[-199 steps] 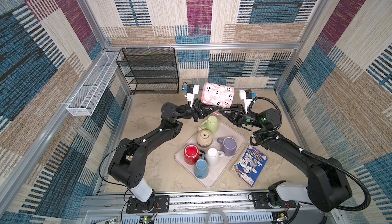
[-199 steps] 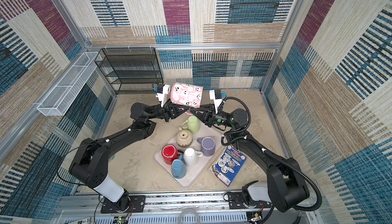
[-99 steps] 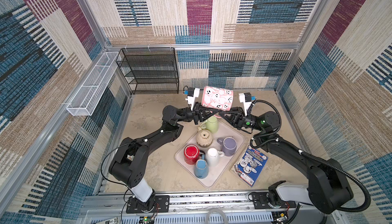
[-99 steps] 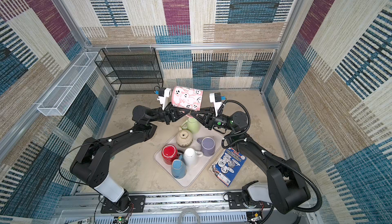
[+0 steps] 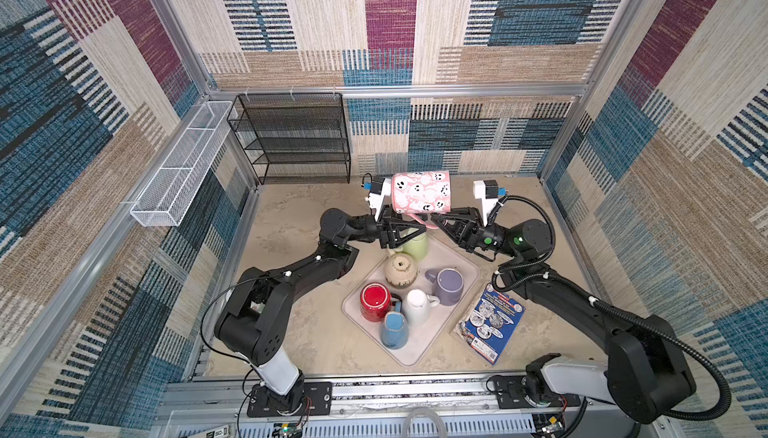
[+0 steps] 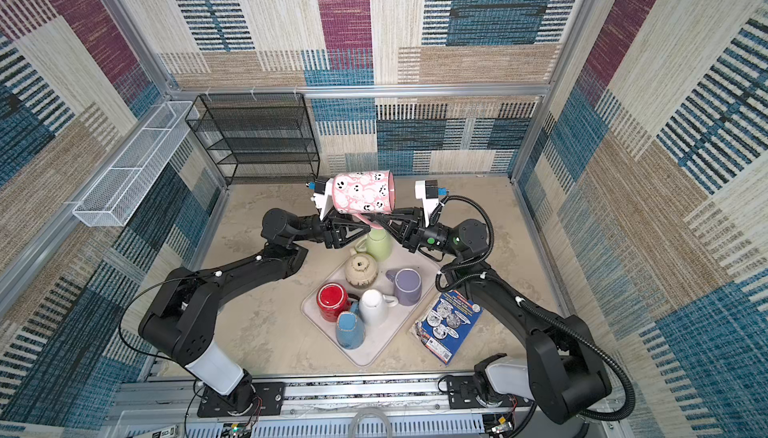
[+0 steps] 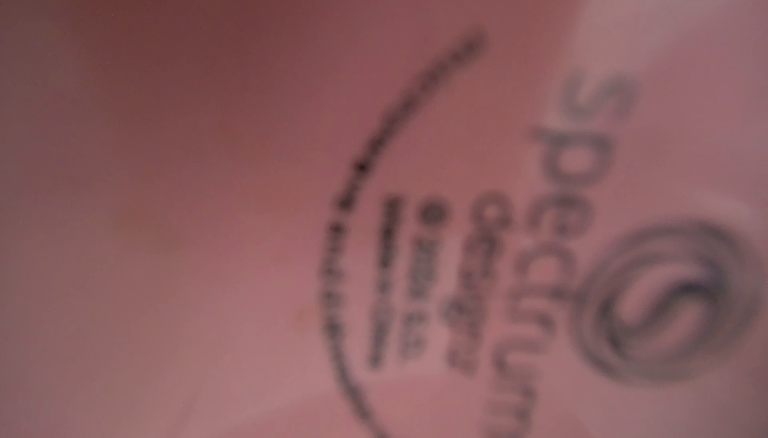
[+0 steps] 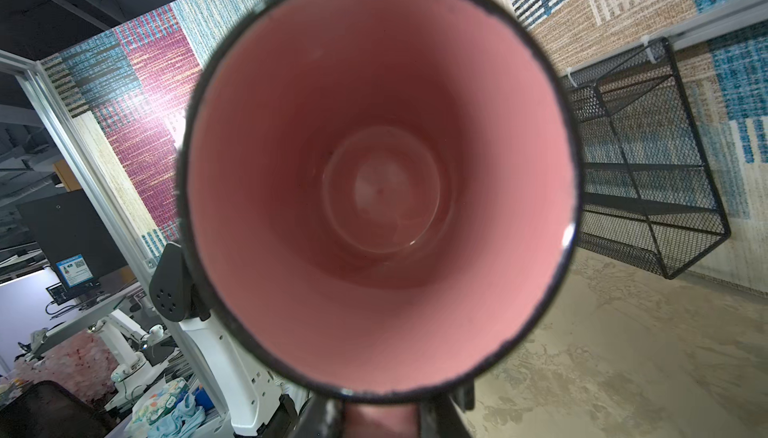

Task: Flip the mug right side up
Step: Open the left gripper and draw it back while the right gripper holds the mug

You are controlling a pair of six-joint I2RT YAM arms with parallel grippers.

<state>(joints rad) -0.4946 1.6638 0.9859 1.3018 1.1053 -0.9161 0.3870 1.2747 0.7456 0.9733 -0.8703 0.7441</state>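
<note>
Step in hand: roll to upright. Best done with firm pinch on handle (image 8: 376, 419), slow wrist turn to mouth-up. Pink mug (image 5: 420, 192): on its side, aloft above far corner of tray (image 5: 419, 353), mouth toward right gripper (image 5: 438, 221), clamped on handle beneath. Left gripper (image 5: 405, 232): jaws apart, just under base end.

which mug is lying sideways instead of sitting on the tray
The pink mug with ghost faces: it is held sideways in the air by the right end effector, while the rest sit on the tray.
</note>
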